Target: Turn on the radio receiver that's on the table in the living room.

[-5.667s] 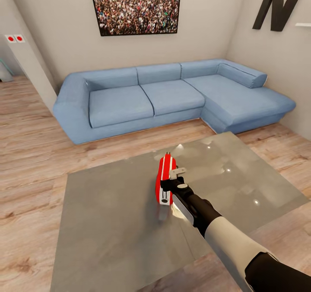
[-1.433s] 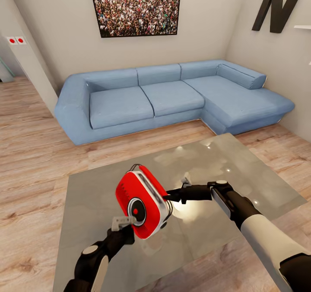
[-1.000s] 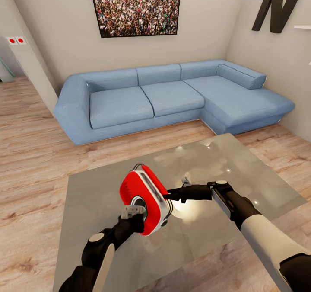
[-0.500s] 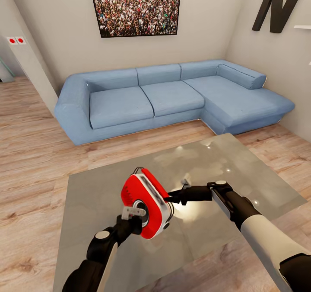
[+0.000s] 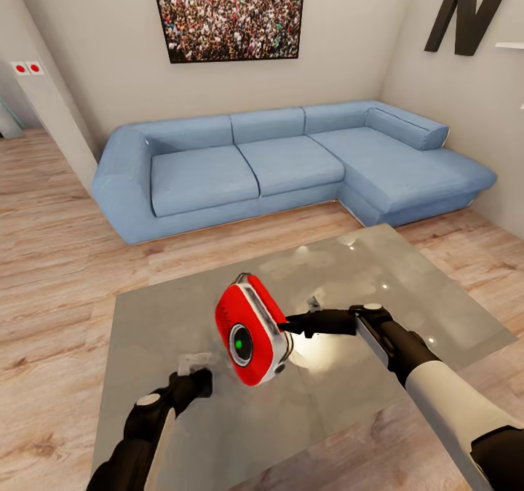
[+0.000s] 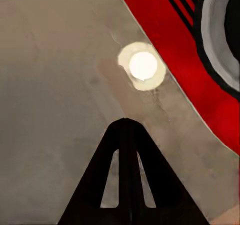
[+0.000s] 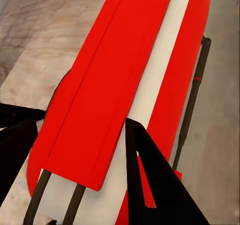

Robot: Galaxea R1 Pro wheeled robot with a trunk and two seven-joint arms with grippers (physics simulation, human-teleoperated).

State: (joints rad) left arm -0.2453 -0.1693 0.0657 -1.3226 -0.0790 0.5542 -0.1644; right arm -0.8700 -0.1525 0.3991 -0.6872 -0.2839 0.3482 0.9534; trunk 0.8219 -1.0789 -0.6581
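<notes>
Gripping the radio (image 5: 252, 331) by its edge, the right gripper (image 5: 289, 324) holds it lifted above the table (image 5: 407, 287), its round dial green. No writing on it can be read. The left gripper (image 5: 195, 367) hangs just beside it, apart, fingers close together. The glossy grey top mirrors lamp glints. Beyond lie plank floor (image 5: 51, 258), a blue sofa (image 5: 291, 160), a crowd picture (image 5: 228, 11) and a dark letter N (image 5: 469, 7).
</notes>
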